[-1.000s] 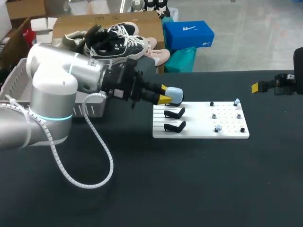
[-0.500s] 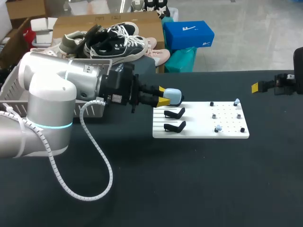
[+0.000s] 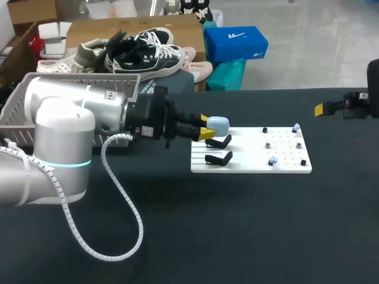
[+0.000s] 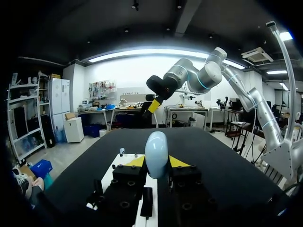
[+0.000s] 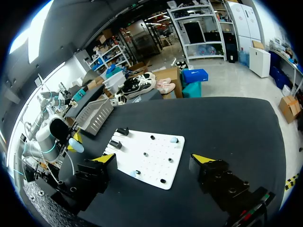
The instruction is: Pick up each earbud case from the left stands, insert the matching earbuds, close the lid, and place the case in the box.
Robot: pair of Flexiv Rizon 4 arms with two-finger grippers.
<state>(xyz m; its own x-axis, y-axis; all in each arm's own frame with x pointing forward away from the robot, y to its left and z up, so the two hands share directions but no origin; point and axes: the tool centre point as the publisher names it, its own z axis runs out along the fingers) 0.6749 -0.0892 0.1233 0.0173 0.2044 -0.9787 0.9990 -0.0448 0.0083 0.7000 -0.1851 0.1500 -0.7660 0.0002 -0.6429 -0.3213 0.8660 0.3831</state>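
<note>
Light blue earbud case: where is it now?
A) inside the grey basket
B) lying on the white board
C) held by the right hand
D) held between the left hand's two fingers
D: the left hand presses its yellow tips on both sides of the earbud case.

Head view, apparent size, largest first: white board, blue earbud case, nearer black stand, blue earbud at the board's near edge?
1. white board
2-3. earbud case and nearer black stand: alike, and the case may sit nearer the camera, so unranked
4. blue earbud
</note>
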